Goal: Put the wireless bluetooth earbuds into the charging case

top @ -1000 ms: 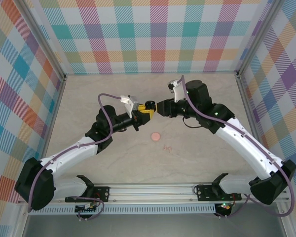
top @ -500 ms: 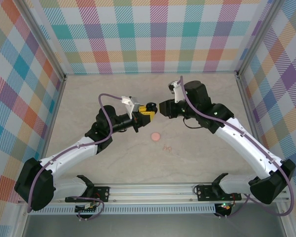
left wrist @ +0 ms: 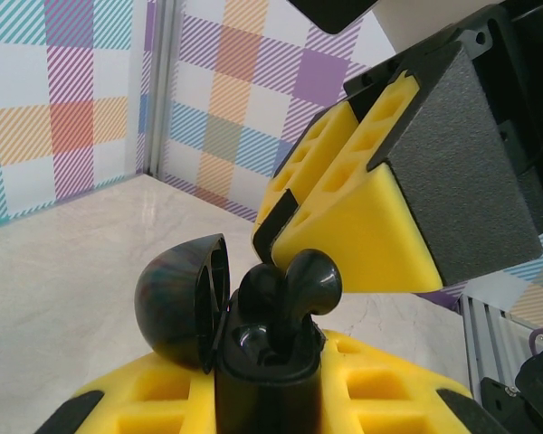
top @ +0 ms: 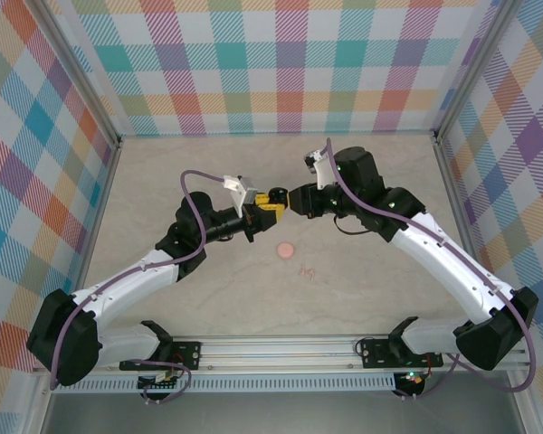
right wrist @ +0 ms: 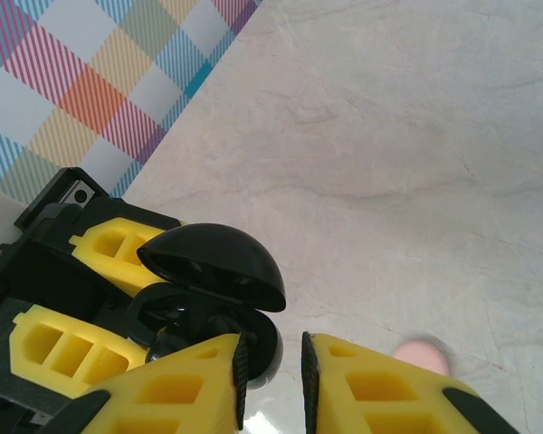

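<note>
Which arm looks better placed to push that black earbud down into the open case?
Right, probably. The left tool is shut on the open black case, holding it up. The right tool sits right at the black earbud sticking out of it and could press it in.

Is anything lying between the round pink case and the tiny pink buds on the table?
No, bare tabletop between pink case and pink buds, top view.

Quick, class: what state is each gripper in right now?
Left gripper: closed on the black charging case.
Right gripper: nearly closed at the black earbud; whether it grips cannot be told.
</note>
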